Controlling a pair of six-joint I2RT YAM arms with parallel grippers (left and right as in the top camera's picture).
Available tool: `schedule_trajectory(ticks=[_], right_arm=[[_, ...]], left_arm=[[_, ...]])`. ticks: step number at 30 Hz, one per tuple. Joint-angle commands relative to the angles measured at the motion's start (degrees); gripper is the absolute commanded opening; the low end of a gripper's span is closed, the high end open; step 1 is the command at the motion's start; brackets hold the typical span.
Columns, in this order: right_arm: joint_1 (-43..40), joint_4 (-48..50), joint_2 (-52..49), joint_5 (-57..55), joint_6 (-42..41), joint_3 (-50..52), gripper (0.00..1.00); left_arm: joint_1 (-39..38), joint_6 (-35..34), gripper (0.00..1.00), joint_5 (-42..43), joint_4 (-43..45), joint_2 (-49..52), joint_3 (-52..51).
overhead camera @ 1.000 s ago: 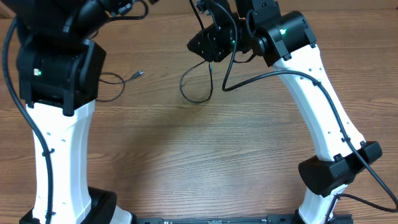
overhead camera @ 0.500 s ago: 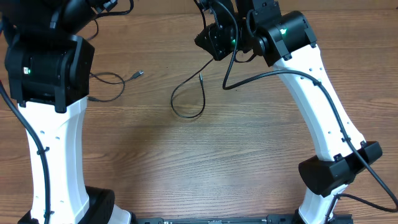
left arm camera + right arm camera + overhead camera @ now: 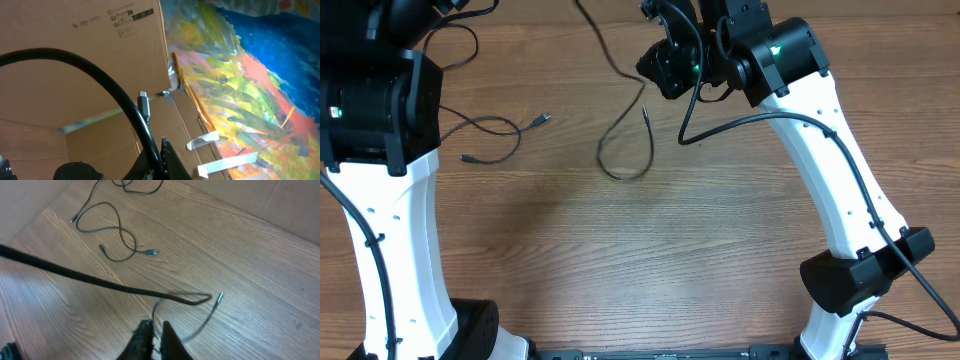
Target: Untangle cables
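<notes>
With its clenched fingers empty beside a thin black cord, the right gripper (image 3: 154, 328) sits over the far part of the surface (image 3: 620, 260), a little right of the middle. This loose cable (image 3: 100, 282) passes clear of the fingers, kinks just above them, and runs in a nearly straight line out past the left side of the wrist view. From overhead, the same cable comes in across the far edge and slants toward the right gripper. It then drops into an open loop (image 3: 620, 165) near the middle of the far half; whether the loop rests on the wood or hangs just over it cannot be told. Its small plug (image 3: 646, 110) ends just beside the top of the loop.

The left gripper (image 3: 161, 152) is outside the overhead view. Its camera is tipped up toward a cardboard box (image 3: 75, 100) and a brightly painted panel (image 3: 250, 75). Its fingers are clenched on one of the cables (image 3: 610, 70), a black cord that arcs away from the fingertips to the left. A silvery-tipped connector (image 3: 142, 98) stands just beside that cord.

A loose cable (image 3: 505, 128) lies in slack curves on the far left part of the surface, close to the left arm (image 3: 380, 110) and well apart from the loop. Its silvery end (image 3: 542, 119) points toward the middle.
</notes>
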State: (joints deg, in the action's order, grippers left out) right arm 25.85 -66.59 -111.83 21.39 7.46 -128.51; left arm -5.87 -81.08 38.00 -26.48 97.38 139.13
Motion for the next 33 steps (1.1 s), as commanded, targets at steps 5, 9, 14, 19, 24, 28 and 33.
schedule_trajectory(ticks=[5, 9, 14, 19, 24, 28, 33], right_arm=[[-0.46, 0.11, 0.48, -0.33, 0.0, 0.0, 0.29], [-0.46, 0.17, 0.48, 1.68, 0.04, 0.0, 0.36], [-0.42, 1.68, 0.48, 7.26, 0.46, 0.0, 0.41], [-0.39, 2.25, 0.48, 8.33, 0.46, 0.0, 0.42], [-0.39, 2.23, 0.48, 11.04, 0.59, 0.0, 0.43], [-0.39, 1.55, 0.48, 13.9, 3.32, 0.0, 0.44], [-0.39, 1.4, 0.48, 13.9, 3.3, 0.0, 0.45]], left_arm=[[0.24, -2.91, 0.04, 2.73, 0.61, -0.76, 0.96], [0.24, -3.56, 0.04, 2.34, 0.61, -0.76, 0.96], [0.17, -10.27, 0.04, 2.56, 1.81, -0.76, 0.96], [-0.72, -10.71, 0.04, 2.64, 4.5, -0.76, 0.96], [-3.28, -10.69, 0.05, 1.73, 4.48, -0.76, 0.96], [-4.55, -10.67, 0.04, -0.63, 4.44, -0.76, 0.96], [-4.72, -10.67, 0.04, -0.68, 4.39, -0.74, 0.96]])
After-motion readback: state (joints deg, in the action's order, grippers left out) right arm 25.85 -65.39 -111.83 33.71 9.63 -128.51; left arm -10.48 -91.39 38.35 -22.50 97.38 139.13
